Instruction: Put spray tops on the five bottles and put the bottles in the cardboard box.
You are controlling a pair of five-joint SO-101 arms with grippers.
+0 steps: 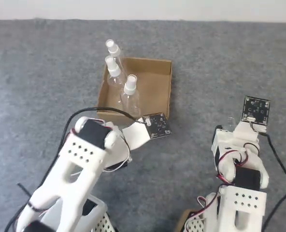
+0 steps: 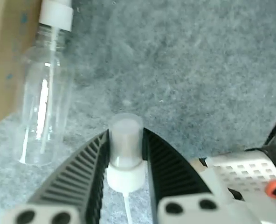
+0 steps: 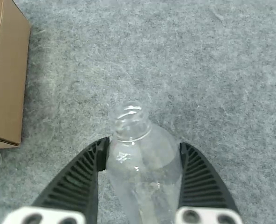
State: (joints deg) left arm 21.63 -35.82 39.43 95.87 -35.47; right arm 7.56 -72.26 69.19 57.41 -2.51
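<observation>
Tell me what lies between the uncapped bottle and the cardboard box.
Bare grey carpet separates bottle from box, per the right wrist view.

The worktop [image 1: 220, 58] is mottled grey; the cardboard box [image 1: 155, 77] plain brown; the standing bottles [image 1: 130, 101] clear, their spray tops [image 1: 131, 83] white; the left claw [image 2: 125, 140] black and ribbed, its spray top [image 2: 125, 173] white under a frosted cap [image 2: 125, 127]; the right claw [image 3: 143, 145] likewise black, its bottle [image 3: 142, 172] clear; both arms [image 1: 80, 164] white.
</observation>
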